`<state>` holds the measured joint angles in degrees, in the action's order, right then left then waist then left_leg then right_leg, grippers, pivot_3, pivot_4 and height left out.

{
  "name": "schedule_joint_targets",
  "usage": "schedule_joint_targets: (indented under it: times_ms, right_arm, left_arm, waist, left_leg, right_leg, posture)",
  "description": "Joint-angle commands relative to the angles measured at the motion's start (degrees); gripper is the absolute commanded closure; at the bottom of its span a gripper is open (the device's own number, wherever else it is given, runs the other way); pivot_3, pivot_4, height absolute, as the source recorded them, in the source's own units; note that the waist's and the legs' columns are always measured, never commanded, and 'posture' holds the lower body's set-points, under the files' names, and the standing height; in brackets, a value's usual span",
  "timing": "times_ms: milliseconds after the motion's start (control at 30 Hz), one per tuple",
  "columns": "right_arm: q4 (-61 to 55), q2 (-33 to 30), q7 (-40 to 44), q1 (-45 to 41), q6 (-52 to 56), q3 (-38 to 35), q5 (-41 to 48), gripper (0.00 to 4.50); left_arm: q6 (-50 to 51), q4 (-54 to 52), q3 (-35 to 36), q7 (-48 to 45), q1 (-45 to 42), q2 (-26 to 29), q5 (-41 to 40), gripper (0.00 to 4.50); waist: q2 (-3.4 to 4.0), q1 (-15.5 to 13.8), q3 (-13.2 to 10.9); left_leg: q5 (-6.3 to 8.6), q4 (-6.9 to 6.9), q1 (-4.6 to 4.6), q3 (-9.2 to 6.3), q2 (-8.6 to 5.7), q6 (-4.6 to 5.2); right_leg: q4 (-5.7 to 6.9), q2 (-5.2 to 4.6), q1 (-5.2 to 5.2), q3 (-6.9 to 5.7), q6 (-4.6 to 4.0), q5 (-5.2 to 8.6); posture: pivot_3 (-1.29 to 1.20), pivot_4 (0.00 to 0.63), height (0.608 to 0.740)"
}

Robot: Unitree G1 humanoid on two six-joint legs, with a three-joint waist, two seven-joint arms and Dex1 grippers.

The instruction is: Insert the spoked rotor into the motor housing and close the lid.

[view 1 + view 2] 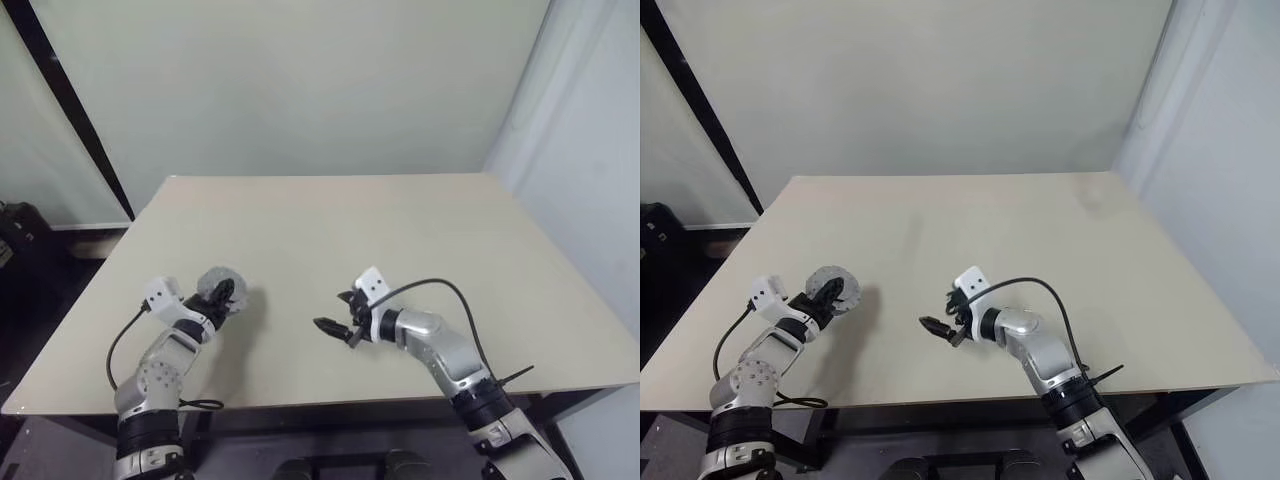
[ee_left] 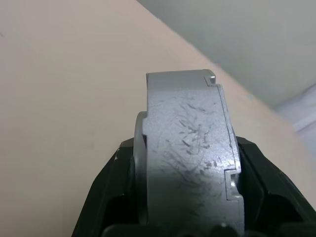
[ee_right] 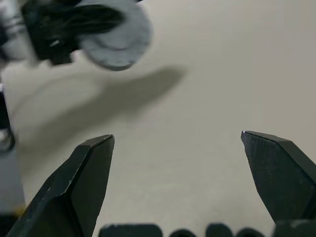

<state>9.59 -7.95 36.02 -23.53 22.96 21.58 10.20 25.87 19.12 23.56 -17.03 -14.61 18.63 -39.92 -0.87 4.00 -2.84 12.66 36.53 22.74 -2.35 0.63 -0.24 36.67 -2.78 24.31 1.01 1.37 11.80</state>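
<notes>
The grey round part (image 1: 218,284) sits clamped between the two black fingers (image 2: 111,192) of the left pincer (image 1: 222,293), lifted clear of the worktop (image 1: 330,230). From the left wrist its rim fills the space between the fingers: scratched grey metal with a stepped notch at one edge and a thinner flange on one side. Its faces are turned away, so no windings, spokes or hub can be made out, and whether this is the motor housing, the lid or the closed assembly cannot be told. In the right wrist view it is only a blurred grey disc (image 3: 116,37) ahead of that pincer, partly covered by the left fingers.

The right pincer (image 1: 335,318) hangs well apart from it, its fingers (image 3: 81,182) spread wide with nothing but bare worktop between them.
</notes>
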Motion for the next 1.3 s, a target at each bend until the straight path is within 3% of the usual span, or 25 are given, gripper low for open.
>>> schedule_joint_targets:
  times_ms: [33, 400, 633, 667, 1067, 1300]
  right_arm:
    - [-2.4, -0.4, 0.9, -0.1, -4.4, 0.6, -2.2, 0.00]
    - [-2.4, -0.4, 1.9, 0.5, -5.2, 0.9, -4.3, 0.00]
    - [-2.0, -0.4, 2.1, 0.3, -4.6, 1.0, -4.8, 0.00]
    - [-1.9, -0.4, 2.1, 0.3, -4.7, 1.0, -4.9, 0.00]
    - [-0.1, -0.1, 2.1, 0.0, -4.7, 0.4, -5.7, 0.00]
    - [1.4, 0.2, 0.6, -0.6, -5.2, -1.7, -5.5, 0.00]
  left_arm:
    - [-3.3, 0.4, 0.5, -1.9, -2.8, 1.2, 2.2, 2.48]
    - [-4.2, 3.9, 0.3, -0.4, -3.2, 0.0, 6.2, 2.48]
    - [-4.7, 4.7, 0.4, 1.3, -3.4, 0.0, 9.2, 0.15]
    - [-5.0, 4.5, 0.4, 1.5, -3.3, 0.0, 9.5, 0.07]
    - [-12.7, 3.8, 1.6, 14.1, -2.2, 2.6, 19.8, 0.07]
    - [-11.8, -2.4, -0.4, 9.3, 0.1, 2.1, 18.8, 0.07]
  waist:
    - [-0.14, 0.0, -0.1]
    - [-0.33, -0.1, -0.1]
    - [-0.33, -0.1, -0.1]
    - [-0.33, -0.1, -0.1]
    - [-0.35, -1.1, -0.1]
    - [-0.36, -1.2, -0.1]
  left_leg:
    - [0.00, 0.01, 0.00, 0.00, 0.00, 0.00]
    - [0.00, 0.02, -0.02, -0.01, 0.02, 0.00]
    - [-0.01, 0.08, -0.11, -0.01, 0.02, 0.00]
    - [-0.01, 0.09, -0.11, -0.01, 0.02, 0.00]
    - [-0.01, 0.09, -0.16, 0.01, 0.04, 0.00]
    - [-0.01, 0.21, -0.14, 0.03, 0.02, -0.03]
  right_leg:
    - [0.00, 0.00, 0.00, 0.00, 0.00, 0.00]
    - [0.05, -0.01, -0.02, -0.01, 0.06, -0.05]
    - [0.08, -0.01, -0.12, -0.02, 0.08, -0.06]
    - [0.08, -0.01, -0.12, -0.02, 0.08, -0.06]
    - [0.13, -0.01, -0.12, -0.02, 0.09, -0.09]
    - [0.12, -0.03, -0.18, -0.03, 0.09, -0.09]
  posture:
    - [0.00, 0.000, 0.740]
    - [0.00, 0.000, 0.740]
    - [0.00, 0.000, 0.740]
    - [0.00, 0.000, 0.740]
    - [0.00, 0.000, 0.740]
    - [0.00, 0.000, 0.740]
